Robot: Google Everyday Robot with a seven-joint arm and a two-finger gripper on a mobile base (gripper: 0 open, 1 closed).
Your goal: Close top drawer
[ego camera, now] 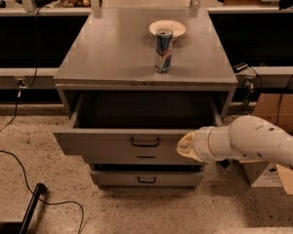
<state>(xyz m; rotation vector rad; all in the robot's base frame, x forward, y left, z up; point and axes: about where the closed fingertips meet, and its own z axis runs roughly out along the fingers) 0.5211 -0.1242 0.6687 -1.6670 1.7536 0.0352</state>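
The top drawer (107, 143) of the grey metal cabinet (107, 52) stands partly open, and its deep empty box shows behind the flat front. Its small dark handle (145, 142) is at the centre of the front. My gripper (185, 146), at the end of the white arm coming in from the right, is against the right part of the drawer front, just right of the handle.
A blue can (163, 50) and a white plate (167, 28) stand on the cabinet top. Two more grey drawers (146, 179) sit below, the lowest slightly open. A cardboard box (278, 111) is at the right. Black cables (19, 155) and a dark bar (31, 208) lie on the speckled floor at the left.
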